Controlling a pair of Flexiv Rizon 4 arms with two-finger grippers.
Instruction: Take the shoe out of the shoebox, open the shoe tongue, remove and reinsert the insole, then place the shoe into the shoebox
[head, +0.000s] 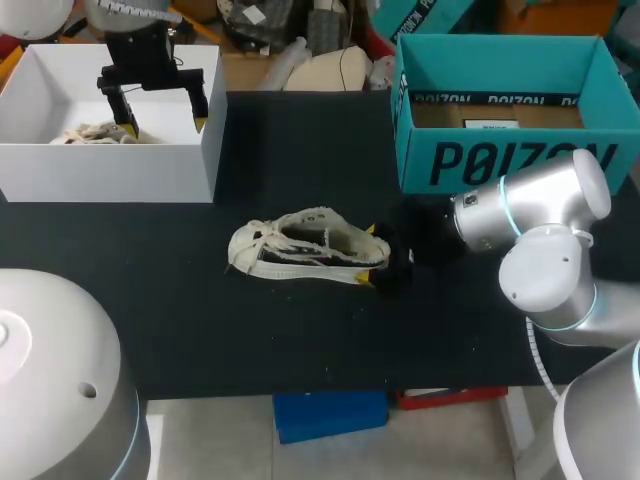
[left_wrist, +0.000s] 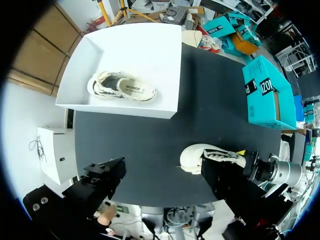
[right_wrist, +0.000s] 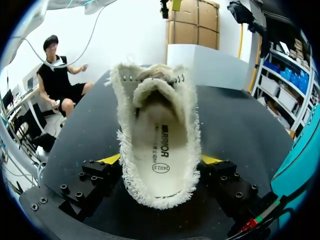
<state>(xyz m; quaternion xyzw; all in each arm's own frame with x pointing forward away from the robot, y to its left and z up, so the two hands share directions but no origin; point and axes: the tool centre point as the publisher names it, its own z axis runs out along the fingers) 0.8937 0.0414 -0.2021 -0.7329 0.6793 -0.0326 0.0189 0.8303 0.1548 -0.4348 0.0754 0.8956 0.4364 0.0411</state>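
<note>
Two shoes are out, and only one is being handled. That fringed cream shoe (head: 305, 245) sits on the black counter (head: 300, 340) near its middle, toe pointing toward the left side and heel toward the right arm (head: 540, 215), which comes in low from the right. The right jaws are closed on the heel, one yellow fingertip (right_wrist: 111, 159) pressed against each flank of the shoe, with the heel between them. From the right wrist view you look at a slant into the opening: the insole (right_wrist: 161, 150) lies flat inside, and the tongue (right_wrist: 155, 92) arches up over the front of the opening. The teal shoebox (head: 500, 160) stands open at the far right corner of the counter, well apart from the shoe and just behind the right arm. At the far left corner is a white box (head: 110, 170) with a second shoe (left_wrist: 122, 87) lying in it, close to the near wall. The left arm (head: 150, 50) hangs above that white box, and the left jaws are spread wide with nothing between them, their fingers above the box's right part and not touching the second shoe.
</note>
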